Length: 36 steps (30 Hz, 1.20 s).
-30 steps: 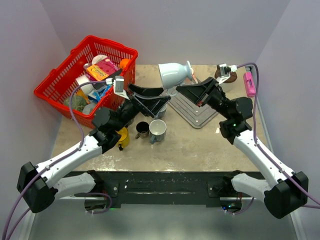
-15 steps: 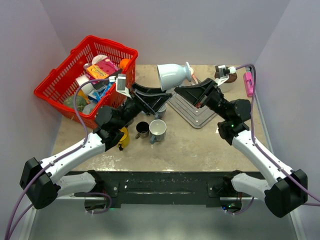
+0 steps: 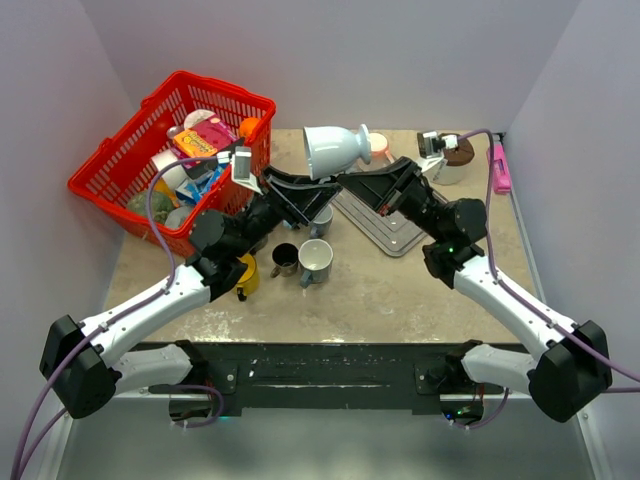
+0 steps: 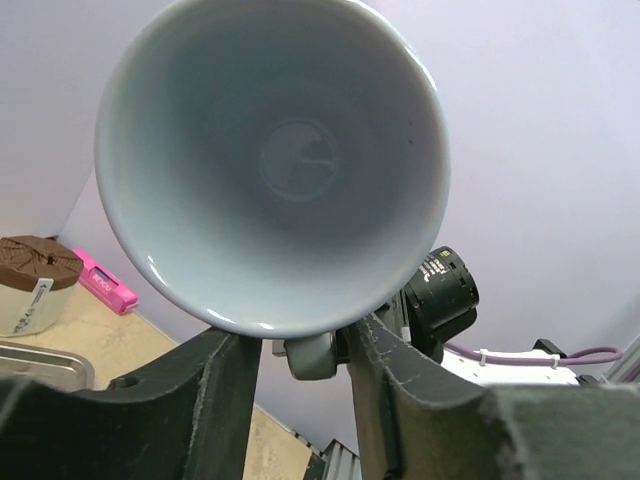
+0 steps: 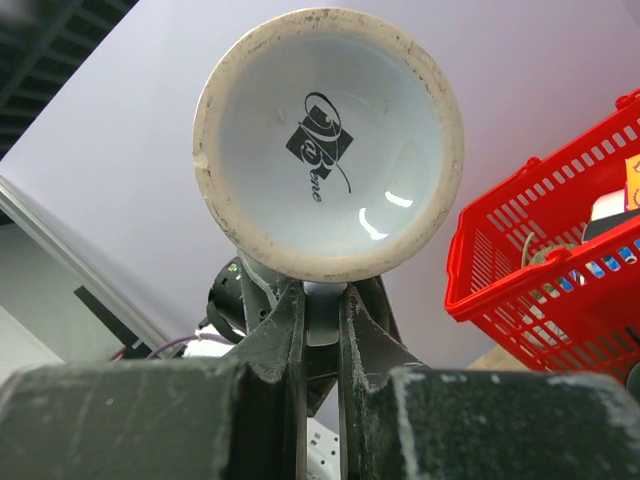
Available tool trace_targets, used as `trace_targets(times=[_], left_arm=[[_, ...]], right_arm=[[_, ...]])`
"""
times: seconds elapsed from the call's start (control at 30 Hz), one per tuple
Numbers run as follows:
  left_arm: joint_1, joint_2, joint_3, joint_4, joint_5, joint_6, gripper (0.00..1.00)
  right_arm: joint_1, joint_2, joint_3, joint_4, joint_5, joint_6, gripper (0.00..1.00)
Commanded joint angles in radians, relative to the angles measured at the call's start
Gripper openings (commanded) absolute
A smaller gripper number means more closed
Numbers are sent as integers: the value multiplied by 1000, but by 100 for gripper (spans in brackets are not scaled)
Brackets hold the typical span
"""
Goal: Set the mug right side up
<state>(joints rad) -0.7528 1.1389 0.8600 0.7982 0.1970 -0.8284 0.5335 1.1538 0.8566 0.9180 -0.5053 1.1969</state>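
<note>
Ceramic mug (image 3: 333, 148) (glossy, flared), rough unglazed foot.

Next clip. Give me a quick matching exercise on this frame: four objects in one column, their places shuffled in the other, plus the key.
Objects
1. pale mug
2. red basket
3. pink object
4. yellow item

Places
A. far right edge of the table
B. lifted off the surface, lying sideways
C. far left corner, full of items
D. standing left of centre, toward the near edge

Pairs: 1-B, 2-C, 3-A, 4-D
</note>
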Motion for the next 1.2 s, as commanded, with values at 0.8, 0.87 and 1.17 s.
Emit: trace_targets(times=[0.8, 0.87, 1.17], left_arm=[[0, 1, 131, -322, -162, 126, 0], [-3, 41, 162, -385, -151, 132, 0], [-49, 197, 297, -704, -243, 293, 0]], right_arm=[[26, -175, -25, -490, 235, -313, 77], [26, -213, -11, -661, 339, -345, 82], [26, -397, -30, -1179, 885, -327, 82]])
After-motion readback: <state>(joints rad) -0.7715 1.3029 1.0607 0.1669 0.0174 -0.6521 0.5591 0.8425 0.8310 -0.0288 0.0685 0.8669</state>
